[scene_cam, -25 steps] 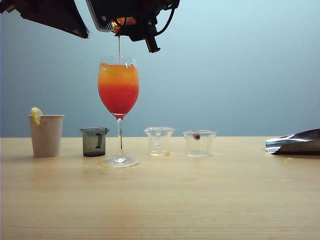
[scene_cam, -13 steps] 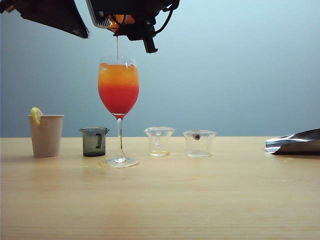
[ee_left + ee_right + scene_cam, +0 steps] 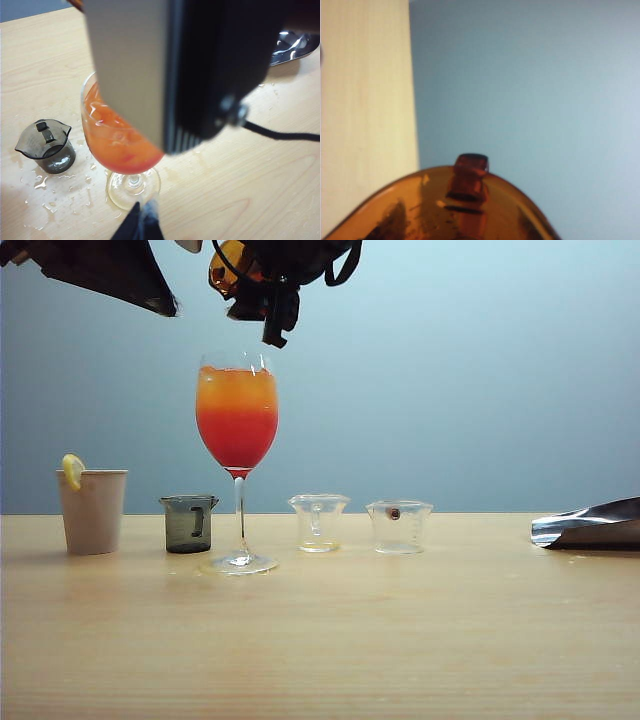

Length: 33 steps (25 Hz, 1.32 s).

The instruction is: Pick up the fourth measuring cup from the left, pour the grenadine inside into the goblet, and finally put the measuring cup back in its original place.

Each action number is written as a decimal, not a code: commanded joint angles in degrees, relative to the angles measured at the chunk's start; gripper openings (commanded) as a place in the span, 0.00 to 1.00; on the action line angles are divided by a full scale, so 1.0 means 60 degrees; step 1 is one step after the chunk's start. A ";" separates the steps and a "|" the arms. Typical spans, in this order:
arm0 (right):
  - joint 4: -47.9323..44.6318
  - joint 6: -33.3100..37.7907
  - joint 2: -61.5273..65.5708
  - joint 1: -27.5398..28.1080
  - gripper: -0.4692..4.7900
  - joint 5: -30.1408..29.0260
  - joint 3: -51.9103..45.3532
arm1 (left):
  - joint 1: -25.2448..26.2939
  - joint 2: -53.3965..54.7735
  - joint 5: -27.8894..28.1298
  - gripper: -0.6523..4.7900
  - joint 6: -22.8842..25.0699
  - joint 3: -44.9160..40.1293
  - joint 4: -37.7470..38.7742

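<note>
Exterior view shows my right gripper [image 3: 262,280] high at the top edge, above and a touch right of the goblet [image 3: 237,440], with the fourth measuring cup [image 3: 226,268] clamped in my jaws, its amber body tilted and peeking out on the left side of my black wrist; no stream runs from it at this moment; the goblet stands on the table [image 3: 400,640] between the smoky grey cup [image 3: 188,523] and the first of two clear cups [image 3: 318,522], its bowl nearly full, orange juice [image 3: 237,388] in the upper layer and the grenadine [image 3: 237,440] deep red beneath; the second clear cup [image 3: 399,526] sits just right of the first; a paper cup [image 3: 92,510] with a lemon slice [image 3: 73,470] on its rim stands furthest left; a shiny metal scoop or tray lies at the far right; my right wrist view is filled along one edge by the amber cup's wall [image 3: 445,210] and its handle [image 3: 468,180]; my left gripper [image 3: 95,270] hangs at the upper left corner, holding nothing I can see, and whether its jaws are apart I cannot tell; my left wrist view looks down past the other arm onto the goblet's bowl [image 3: 117,140], the grey cup [image 3: 46,146] beside it, and droplets spilled on the wood [image 3: 55,190].
</note>
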State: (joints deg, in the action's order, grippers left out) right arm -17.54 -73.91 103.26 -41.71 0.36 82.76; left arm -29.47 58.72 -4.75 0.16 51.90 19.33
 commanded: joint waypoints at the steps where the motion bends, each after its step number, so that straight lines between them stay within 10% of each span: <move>1: 0.0353 0.1628 -0.0084 0.0073 0.28 0.0087 0.0040 | 0.0011 -0.0018 0.0000 0.11 -0.0025 0.0036 -0.0091; 16: 0.1188 0.9857 -0.1093 0.1854 0.26 0.0208 -0.0117 | 0.0011 -0.0018 0.0000 0.11 -0.0025 0.0036 -0.0091; 33: -0.2561 1.2582 -0.1931 0.3581 0.26 0.2065 -0.5264 | 0.0011 -0.0018 0.0000 0.11 -0.0025 0.0036 -0.0087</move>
State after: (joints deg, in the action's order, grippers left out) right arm -27.99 -0.21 91.35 -20.97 11.99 52.31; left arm -29.47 58.72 -4.73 0.16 51.90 19.31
